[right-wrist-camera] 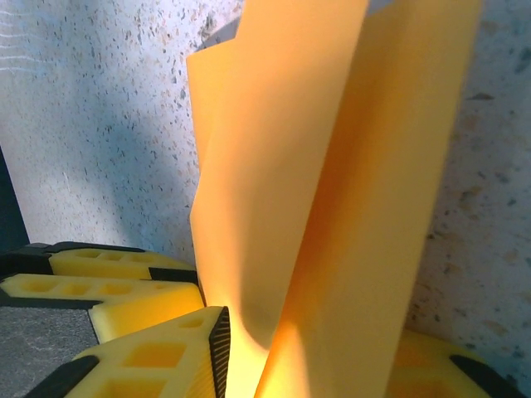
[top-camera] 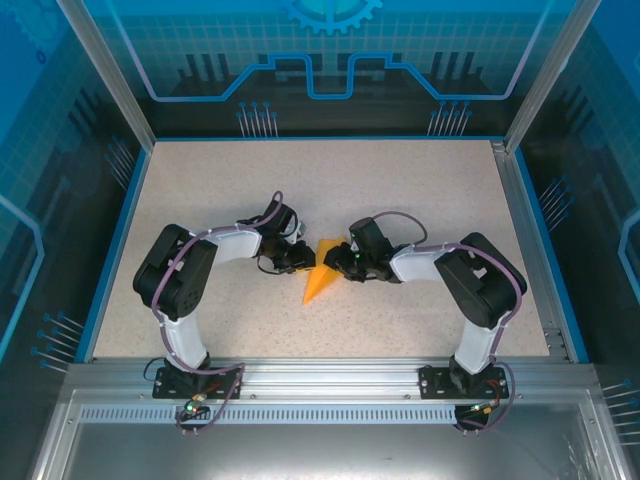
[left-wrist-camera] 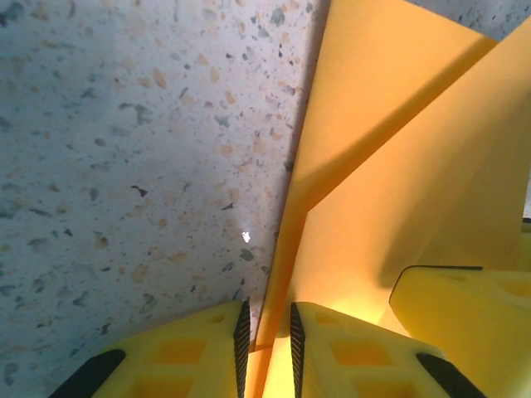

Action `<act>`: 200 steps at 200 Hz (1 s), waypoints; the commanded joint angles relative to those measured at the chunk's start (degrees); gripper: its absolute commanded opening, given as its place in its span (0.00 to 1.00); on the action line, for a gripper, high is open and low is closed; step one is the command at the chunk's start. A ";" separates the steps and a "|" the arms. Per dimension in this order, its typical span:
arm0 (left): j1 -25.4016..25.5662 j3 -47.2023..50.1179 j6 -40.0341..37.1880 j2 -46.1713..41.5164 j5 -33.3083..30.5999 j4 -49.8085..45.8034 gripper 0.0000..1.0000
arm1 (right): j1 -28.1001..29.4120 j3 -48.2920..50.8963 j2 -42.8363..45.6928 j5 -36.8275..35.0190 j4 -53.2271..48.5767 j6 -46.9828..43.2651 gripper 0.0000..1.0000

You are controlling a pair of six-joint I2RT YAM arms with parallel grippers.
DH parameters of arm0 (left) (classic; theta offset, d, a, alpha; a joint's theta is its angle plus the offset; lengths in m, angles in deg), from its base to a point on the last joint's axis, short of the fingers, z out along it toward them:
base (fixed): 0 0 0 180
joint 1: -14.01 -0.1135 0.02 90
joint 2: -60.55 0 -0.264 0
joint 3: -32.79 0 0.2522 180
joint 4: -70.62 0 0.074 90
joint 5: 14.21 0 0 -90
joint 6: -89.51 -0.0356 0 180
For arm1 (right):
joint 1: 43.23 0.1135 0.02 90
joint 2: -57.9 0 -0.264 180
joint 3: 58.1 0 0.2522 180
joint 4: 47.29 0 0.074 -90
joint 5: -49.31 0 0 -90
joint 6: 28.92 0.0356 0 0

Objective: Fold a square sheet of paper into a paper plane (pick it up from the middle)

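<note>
The orange-yellow sheet of paper [top-camera: 318,281] is folded into a narrow pointed shape, its tip toward the near edge, and sits mid-table between both arms. My left gripper [top-camera: 306,259] meets it from the left. In the left wrist view its jaws [left-wrist-camera: 267,322] stand narrow, with the paper's [left-wrist-camera: 390,166] folded edge loose between the black pads. My right gripper [top-camera: 339,265] reaches it from the right. In the right wrist view the paper [right-wrist-camera: 332,199] rises between that gripper's [right-wrist-camera: 315,352] fingers. It covers the right-hand pad, so the contact there is hidden.
The speckled tabletop [top-camera: 420,200] stretches free behind and to both sides, bounded by a blue rim [top-camera: 118,240] and metal posts. The right gripper's yellow finger [left-wrist-camera: 465,319] shows beside my left jaws, and the left gripper's fingers [right-wrist-camera: 108,286] lie close to my right jaws.
</note>
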 commanded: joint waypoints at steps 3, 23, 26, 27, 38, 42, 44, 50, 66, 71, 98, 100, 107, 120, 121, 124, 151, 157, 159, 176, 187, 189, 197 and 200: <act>-0.55 0.68 0.15 -1.94 0.24 -1.72 0.23 | 0.71 -0.60 -1.12 -0.54 1.77 -0.93 0.33; -0.66 0.61 0.27 -1.89 0.34 -1.62 0.23 | 0.73 -1.49 -1.68 -0.07 1.20 -1.79 0.32; -0.66 0.64 0.24 -1.91 0.39 -1.64 0.23 | 0.73 -1.58 -1.75 -0.10 1.11 -1.87 0.32; -0.64 0.57 0.24 -1.87 0.35 -1.64 0.23 | 0.73 -1.59 -1.77 -0.11 1.14 -1.92 0.32; -0.67 0.74 0.15 -2.04 0.35 -1.54 0.23 | 0.70 -1.75 -1.99 -0.30 0.99 -2.22 0.32; -0.69 0.84 0.15 -2.06 0.33 -1.50 0.23 | 0.69 -1.85 -2.05 -0.20 0.87 -2.40 0.32; -0.67 0.91 0.15 -2.13 0.32 -1.43 0.23 | 0.52 -1.93 -2.05 -0.10 0.86 -2.47 0.32; -0.74 1.09 0.24 -2.31 0.40 -1.23 0.23 | 0.52 -2.24 -2.28 0.24 0.83 -2.98 0.32; -0.79 1.50 0.54 -2.42 0.56 -0.55 0.23 | 0.53 -2.96 -2.56 0.31 -0.63 -3.78 0.32; -0.74 1.57 0.60 -2.35 0.58 -0.45 0.23 | 0.51 -2.98 -2.65 0.32 -0.80 -3.96 0.32; -0.78 1.72 0.93 -2.42 1.10 -0.15 0.23 | 0.47 -2.94 -2.92 0.21 -1.28 -4.52 0.32; -0.78 1.73 0.94 -2.44 1.06 -0.15 0.23 | 0.44 -2.99 -2.86 0.23 -1.24 -4.58 0.32; -0.75 1.90 1.04 -2.66 1.10 -0.06 0.23 | 0.37 -2.93 -2.93 0.14 -1.20 -4.68 0.32; -0.75 2.12 1.20 -2.94 1.18 0.00 0.23 | 0.38 -3.00 -2.89 0.21 -1.40 -5.04 0.32; -0.78 2.15 1.20 -2.91 1.23 -0.03 0.23 | 0.38 -2.96 -2.91 0.22 -1.39 -5.04 0.32; -0.73 2.23 1.28 -2.96 1.32 0.14 0.23 | 0.36 -3.00 -2.90 0.35 -1.37 -5.12 0.32; -0.72 2.61 1.75 -3.42 1.49 0.51 0.23 | 0.18 -3.00 -3.27 0.67 -1.35 -5.35 0.31; -0.77 2.61 1.82 -3.41 1.52 0.47 0.23 | 0.11 -3.01 -3.38 0.85 -1.30 -5.39 0.31; -0.80 2.61 1.82 -3.41 1.52 0.47 0.23 | 0.09 -3.01 -3.40 0.91 -1.24 -5.42 0.31; -0.73 2.61 2.07 -3.37 2.06 0.68 0.23 | 0.01 -2.99 -3.61 0.93 -1.03 -5.40 0.30; -0.74 2.70 2.15 -3.32 2.15 0.73 0.23 | -0.15 -3.00 -3.69 1.05 -0.93 -5.45 0.28; -0.73 2.70 2.16 -3.36 2.16 0.73 0.23 | -0.17 -2.98 -3.74 1.10 -0.88 -5.52 0.28; -0.74 2.67 2.17 -3.34 2.08 0.72 0.23 | -0.24 -2.97 -3.71 1.17 -0.84 -5.61 0.28; -0.73 2.69 2.10 -3.40 2.15 0.73 0.23 | -0.24 -2.93 -3.68 1.19 -0.83 -5.65 0.28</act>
